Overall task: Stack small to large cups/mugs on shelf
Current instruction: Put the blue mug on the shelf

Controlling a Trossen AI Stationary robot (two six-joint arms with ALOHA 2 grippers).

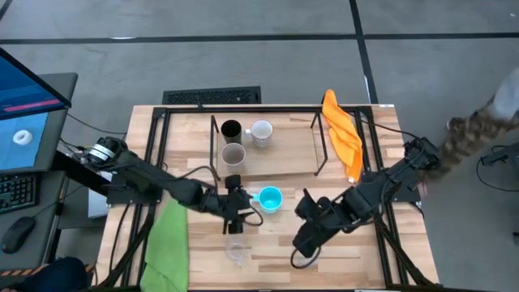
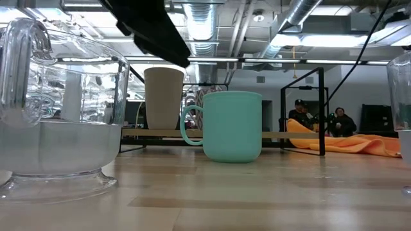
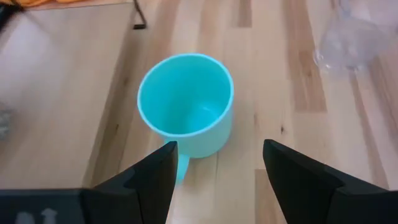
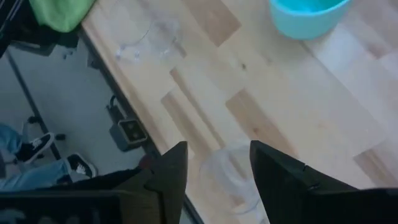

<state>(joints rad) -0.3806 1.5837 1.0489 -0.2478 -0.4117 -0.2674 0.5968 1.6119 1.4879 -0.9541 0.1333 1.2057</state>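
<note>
The bright blue mug [image 1: 270, 198] stands upright on the table in front of the shelf [image 1: 284, 154]. My left gripper [image 1: 237, 208] is open just left of it. In the left wrist view my open left gripper [image 3: 217, 177] faces the mug [image 3: 186, 102], and the mug's handle [image 3: 181, 169] lies right beside one finger. On the shelf stand the black cup [image 1: 231, 128], the white mug [image 1: 261, 132] and the grey-beige cup [image 1: 233, 154]. One clear glass [image 1: 237, 251] stands near the front edge. My right gripper [image 4: 217, 168] is open over the other clear glass [image 4: 231, 177].
An orange cloth [image 1: 342, 134] lies on the table to the right of the shelf. A green cloth [image 1: 169, 242] lies at the table's front left. The low view shows a glass [image 2: 58, 109] close by and people [image 2: 302, 112] in the room behind.
</note>
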